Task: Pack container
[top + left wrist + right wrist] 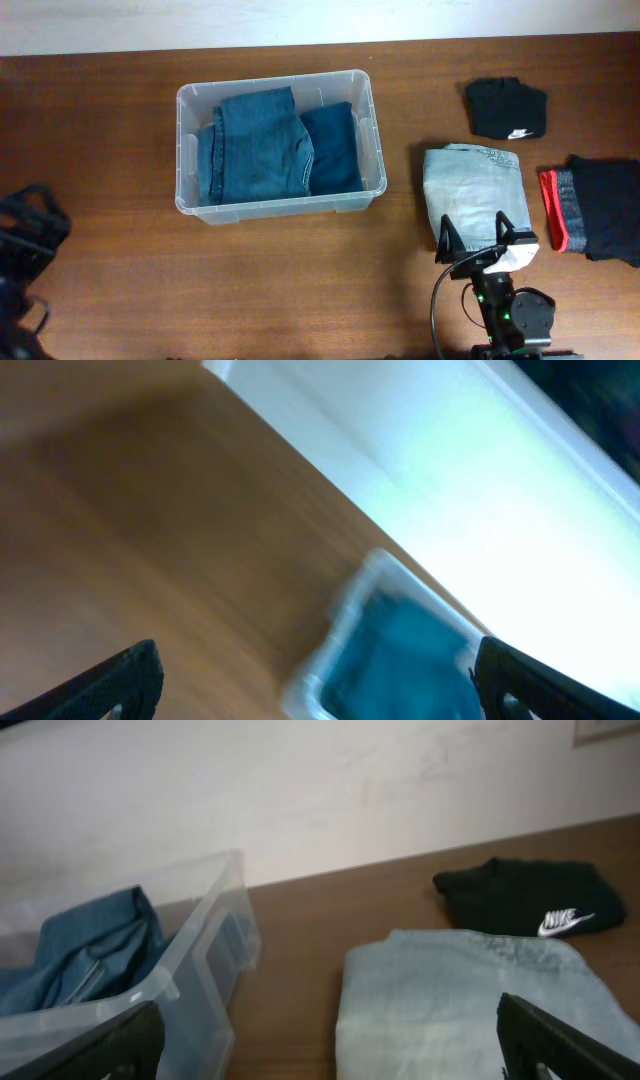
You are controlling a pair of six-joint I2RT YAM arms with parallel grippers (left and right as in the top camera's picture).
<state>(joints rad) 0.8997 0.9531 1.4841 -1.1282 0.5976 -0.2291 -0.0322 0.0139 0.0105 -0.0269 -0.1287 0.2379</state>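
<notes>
Well to the left of the container, over the brown wooden table (pixel 110 300), our left gripper (pixel 316 660) hangs with its fingers spread wide and nothing between them; it is on the move. The large clear plastic rectangular container (pixel 184 150) stands open side up on the table, between our two grippers. Inside it, folded mid-blue denim jeans (pixel 255 145) fill the left part and a folded darker blue garment (pixel 335 150) lies against the right wall, side by side, probably to keep a flat layer for more. Just right of the container, apart from it, lies a folded pale blue pair of jeans (pixel 470 185). Our right gripper (pixel 473 235) sits at its near edge, fingers wide apart and holding nothing, seemingly lined up to take it next. Farther right of the container wait a black folded garment with a white logo (pixel 507 108) and a black garment with red and grey bands (pixel 600 205).
</notes>
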